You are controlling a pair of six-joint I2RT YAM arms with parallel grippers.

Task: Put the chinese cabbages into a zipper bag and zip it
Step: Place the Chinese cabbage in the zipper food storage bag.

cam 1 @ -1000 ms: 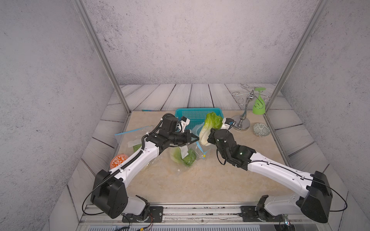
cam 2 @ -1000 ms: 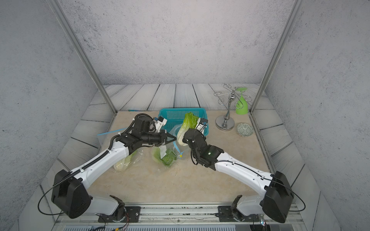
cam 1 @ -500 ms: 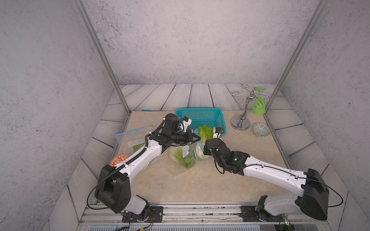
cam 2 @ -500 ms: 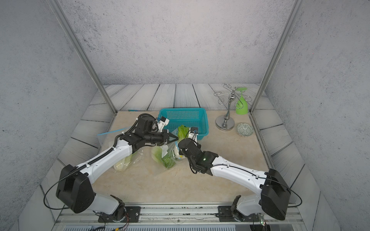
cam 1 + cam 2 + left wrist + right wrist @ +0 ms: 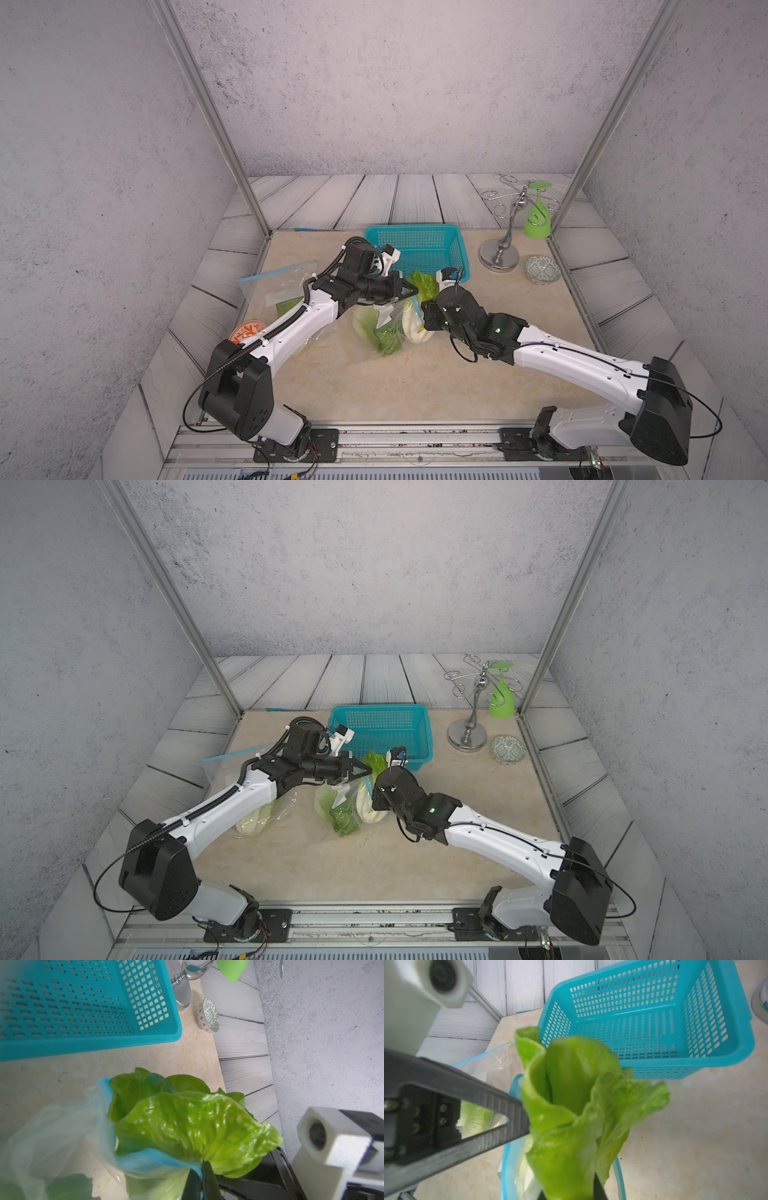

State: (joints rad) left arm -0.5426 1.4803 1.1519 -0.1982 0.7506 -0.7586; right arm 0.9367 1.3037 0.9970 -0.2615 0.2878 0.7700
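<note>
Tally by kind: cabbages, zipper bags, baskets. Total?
chinese cabbages: 3
zipper bags: 2
basket: 1
total: 6

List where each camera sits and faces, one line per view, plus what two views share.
Top views: high in front, looking down toward the back wall; both arms whole.
Left wrist: on the left arm, looking past the left gripper at the cabbage in the zipper bag.
Right wrist: on the right arm, facing the basket; right gripper tips flank the cabbage.
Wrist views share cabbage, bag, basket.
</note>
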